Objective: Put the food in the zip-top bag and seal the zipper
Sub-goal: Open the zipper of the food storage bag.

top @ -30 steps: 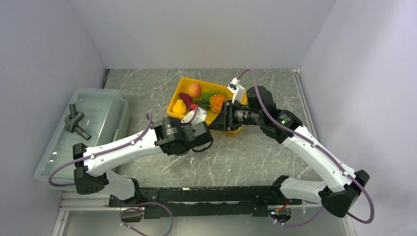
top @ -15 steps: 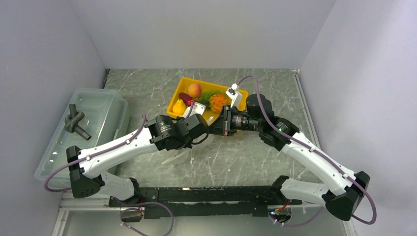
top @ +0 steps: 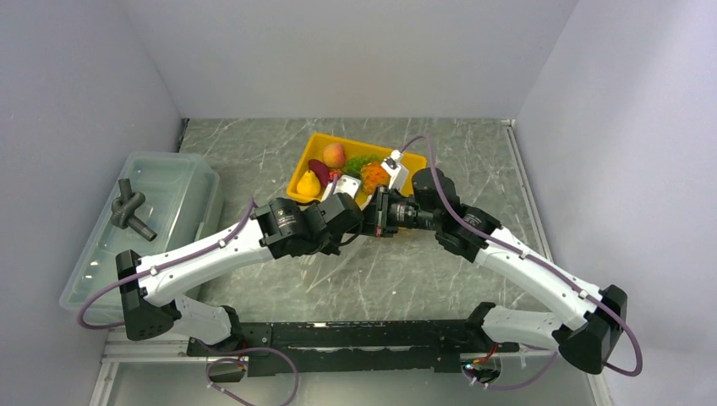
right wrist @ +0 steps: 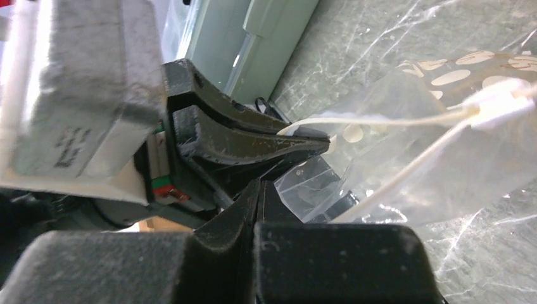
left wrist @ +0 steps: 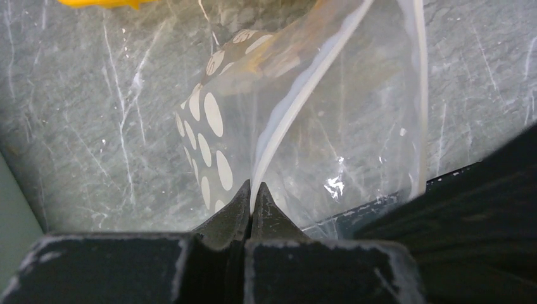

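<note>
Step in hand: spreading the mouth of the zip-top bag (left wrist: 209, 120) ahead of loading.

State of the left fingers (left wrist: 244, 201): closed tight, pinching one half of the zipper (left wrist: 296, 101) at its end. State of the right fingers (right wrist: 251, 201): closed tight as well, tip to tip with the left pair, apparently pinching the opposite lip of the mouth, though the contact point is hidden in the wrist view.

Bag position: hanging between the two pairs of fingers above the middle of the bench (top: 397, 279), just in front of the near edge of the yellow tray (top: 363, 144); barely traceable from above.

Food position: all in the tray, toward the far edge of the bench: yellow pear, peach-coloured fruit (top: 334, 155), dark red piece (top: 319, 168), green bunch (top: 358, 162). Loading not yet begun.

Procedure:
- Confirm one lip per pinch before pulling; with both lips in one pinch, release and regrip.
- Draw the two pinches apart slowly, across the mouth, not along the strip.
- Stop at a mouth wide enough for the pear; avoid pulling the film taut, to prevent slip off the thin strip.
- Turn the mouth upward and clear of the tray rim.
- Expect sagging and folding of the crinkly film; rest the bag bottom on the bench before freeing either pinch for picking.
</note>
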